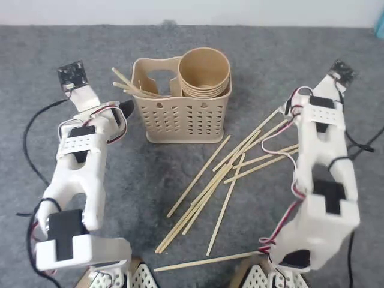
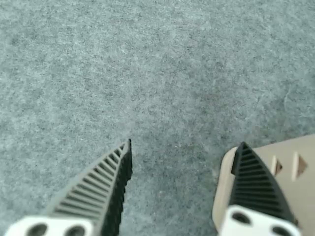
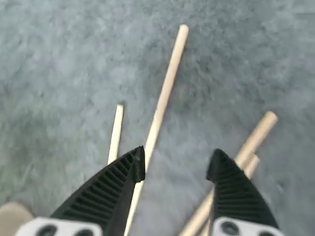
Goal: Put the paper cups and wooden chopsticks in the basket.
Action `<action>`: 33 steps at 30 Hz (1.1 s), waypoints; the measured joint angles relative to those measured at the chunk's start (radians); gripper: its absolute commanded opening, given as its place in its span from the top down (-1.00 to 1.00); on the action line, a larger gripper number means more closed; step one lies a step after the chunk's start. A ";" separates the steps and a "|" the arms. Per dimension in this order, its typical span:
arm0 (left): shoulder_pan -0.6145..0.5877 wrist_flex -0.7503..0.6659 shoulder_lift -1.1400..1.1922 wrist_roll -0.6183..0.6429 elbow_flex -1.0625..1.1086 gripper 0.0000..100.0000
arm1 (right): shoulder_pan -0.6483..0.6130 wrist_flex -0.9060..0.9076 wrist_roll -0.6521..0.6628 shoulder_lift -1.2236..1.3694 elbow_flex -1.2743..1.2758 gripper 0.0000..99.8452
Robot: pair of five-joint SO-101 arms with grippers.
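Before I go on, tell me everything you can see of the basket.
The basket is beige, plastic-looking, with slotted walls and a handle opening in the back wall. It stands upright on the grey mat. A stack of paper cups fills one side; a few chopsticks lean out of the other, nearer the open left gripper.

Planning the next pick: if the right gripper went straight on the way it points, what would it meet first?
Probably the long chopstick lying on the grey mat just ahead of the closing right gripper; depth is hard to judge.
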 measured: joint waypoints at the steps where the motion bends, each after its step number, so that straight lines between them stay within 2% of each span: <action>1: 0.000 0.000 0.000 0.000 0.000 0.37 | 0.002 -0.005 0.000 0.043 -0.034 0.60; 6: 0.000 0.000 0.000 0.000 0.000 0.37 | 0.046 -0.002 -0.006 0.264 -0.232 0.59; 9: 0.000 0.000 0.000 0.000 0.000 0.37 | 0.052 0.100 -0.006 0.371 -0.405 0.60; 14: 0.000 0.000 0.000 0.000 0.000 0.37 | 0.055 0.342 -0.005 0.532 -0.706 0.92; 16: 0.000 0.000 0.000 0.000 0.000 0.37 | 0.075 0.417 -0.005 0.589 -0.807 0.99; 23: 0.000 0.000 0.000 0.000 0.000 0.37 | 0.072 0.615 0.040 0.720 -1.059 0.98; 31: 0.000 0.000 0.000 0.000 0.000 0.37 | 0.112 0.907 0.060 0.729 -1.234 0.99; 33: 0.000 0.000 0.000 0.000 0.000 0.37 | 0.129 0.930 0.097 0.729 -1.272 0.99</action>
